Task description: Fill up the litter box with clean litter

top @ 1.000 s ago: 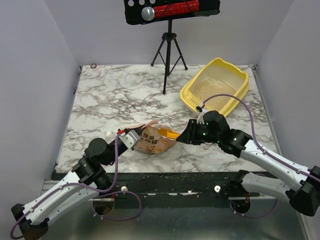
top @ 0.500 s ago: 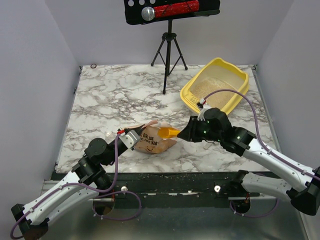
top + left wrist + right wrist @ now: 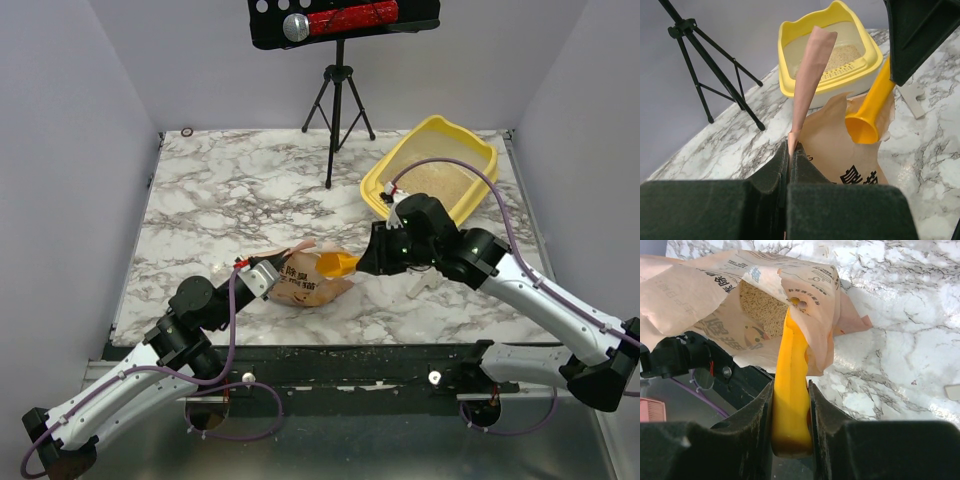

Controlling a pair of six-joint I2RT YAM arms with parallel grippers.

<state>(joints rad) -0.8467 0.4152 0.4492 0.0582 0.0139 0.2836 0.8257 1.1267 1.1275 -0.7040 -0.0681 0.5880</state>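
Observation:
The yellow litter box (image 3: 374, 188) stands at the back right with a layer of clean litter (image 3: 436, 180) in it; the left wrist view shows the litter box (image 3: 784, 65) and its clean litter (image 3: 842, 52) too. A tan paper bag (image 3: 300, 287) lies at the front centre, and beige litter (image 3: 763, 303) shows through its open mouth. My left gripper (image 3: 262, 274) is shut on a raised flap of the bag (image 3: 807, 75). My right gripper (image 3: 377, 258) is shut on the handle of a yellow-orange scoop (image 3: 790, 390). The scoop's bowl (image 3: 336, 263) sits at the bag's mouth.
A black tripod (image 3: 337, 110) stands at the back centre, left of the box. A small pale scrap (image 3: 420, 283) lies on the marble under the right arm. A small ring (image 3: 187, 131) lies in the back left corner. Grey walls close in three sides.
The right arm has risen a little, and its jaws have tightened on the scoop handle. The scoop's bowl is still at the bag's mouth. The left arm has not moved.

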